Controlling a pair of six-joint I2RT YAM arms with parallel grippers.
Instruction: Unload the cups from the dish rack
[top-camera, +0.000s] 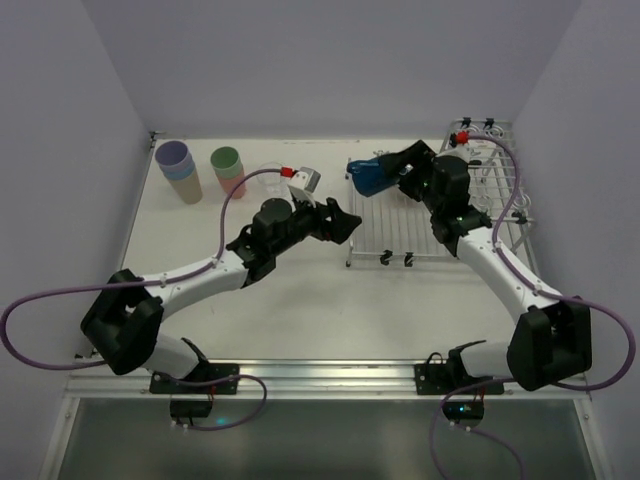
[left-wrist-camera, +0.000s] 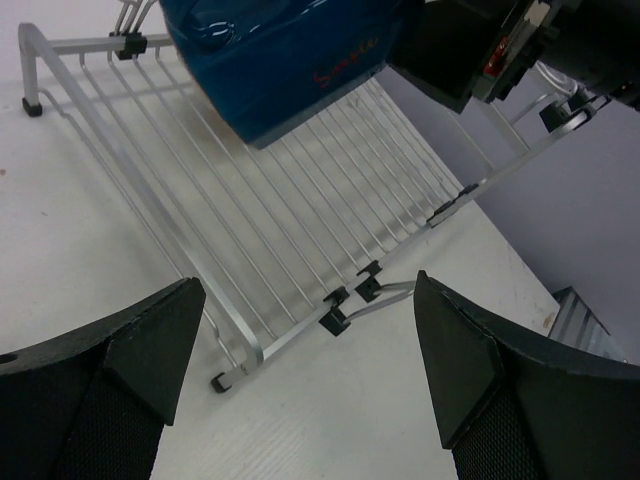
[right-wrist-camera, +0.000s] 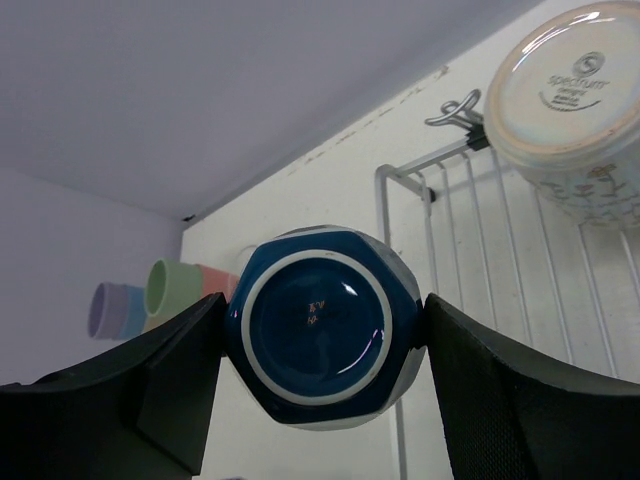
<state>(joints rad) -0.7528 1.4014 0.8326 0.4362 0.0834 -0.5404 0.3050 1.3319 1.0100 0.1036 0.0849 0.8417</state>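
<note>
Dish rack (top-camera: 395, 232) wire stands on the table (top-camera: 330, 320) toward its far right corner, its grid of thin silver bars running back to the far edge and its small black feet resting on the white surface. The right gripper (right-wrist-camera: 320, 350) reaches over the rack's far left corner and is closed on a dark-blue mug (top-camera: 372, 178), one finger pressed against each side of it. The right wrist view looks straight at the mug's round base with its pale foot ring. From the left wrist view the mug is held well above the bars and shows red lettering on its side. A white speckled mug (right-wrist-camera: 565, 90) sits bottom-up in the rack close to the far edge of the table, well apart from the held one. The left gripper (top-camera: 345, 224) is spread wide with nothing between its fingers (left-wrist-camera: 150, 350), over bare table just beside the rack's left edge and pointing toward it. By the far left corner of the table stand two stacks of tumblers: a lavender-topped stack (top-camera: 180, 172) with blue and beige beneath, and next to it a green tumbler (top-camera: 228, 160) nested on a salmon-pink one. A clear glass (top-camera: 270, 175) stands just to the right of these, near the far edge.
</note>
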